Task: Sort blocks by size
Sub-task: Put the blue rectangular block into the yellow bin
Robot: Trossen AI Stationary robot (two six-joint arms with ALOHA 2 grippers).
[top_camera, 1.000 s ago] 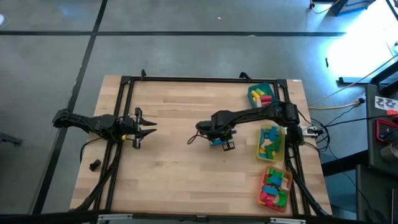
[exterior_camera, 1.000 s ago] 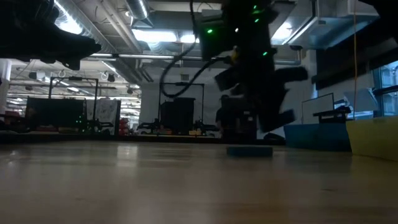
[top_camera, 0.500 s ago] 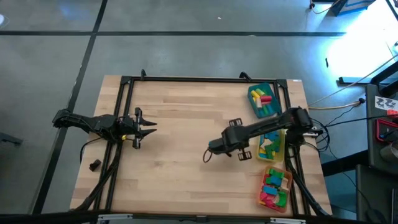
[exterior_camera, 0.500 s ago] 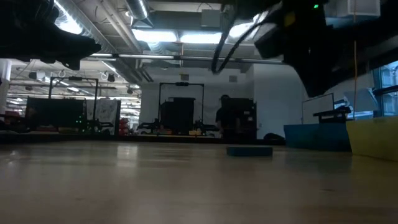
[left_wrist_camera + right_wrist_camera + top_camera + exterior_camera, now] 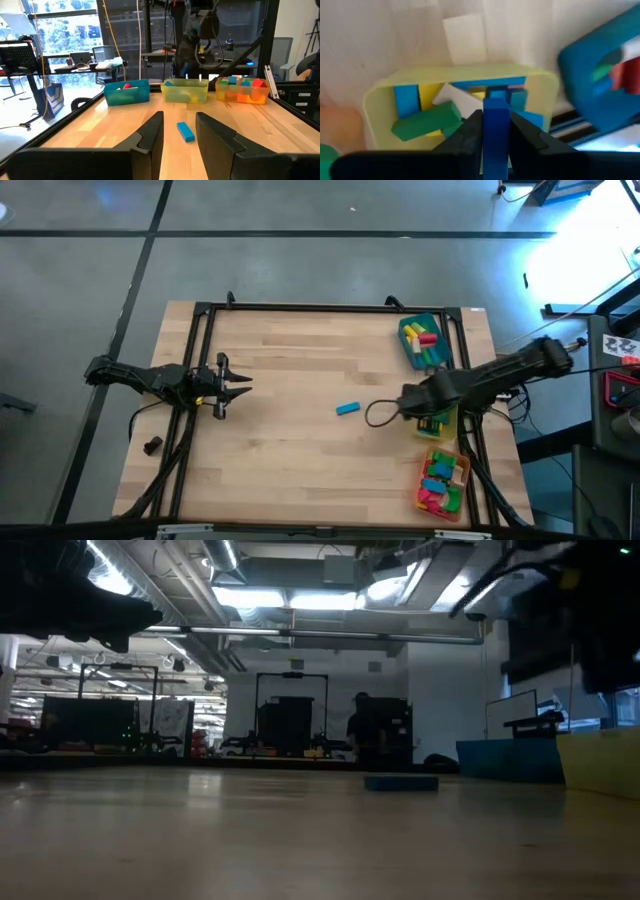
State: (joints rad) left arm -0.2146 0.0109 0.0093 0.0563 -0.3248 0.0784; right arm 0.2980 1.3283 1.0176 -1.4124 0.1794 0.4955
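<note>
Right arm (image 5: 480, 380) had swung from mid-table over to the yellow tray (image 5: 452, 423), its gripper (image 5: 496, 131) hovering above that tray with the jaws nearly shut on a blue block (image 5: 496, 112). Beyond the yellow tray sat the teal tray (image 5: 408, 326), on its near side the orange one (image 5: 424, 498), all three holding blocks. Left arm (image 5: 150, 378) waited well away from the yellow tray, its gripper (image 5: 179, 131) partly open and empty. One blue bar (image 5: 347, 409) lay loose on the table between that gripper and the yellow tray. The jaws looked to be easing; if they let go while off-centre, I reckoned the block could clip the tray wall or bounce off the piled pieces and land outside.
</note>
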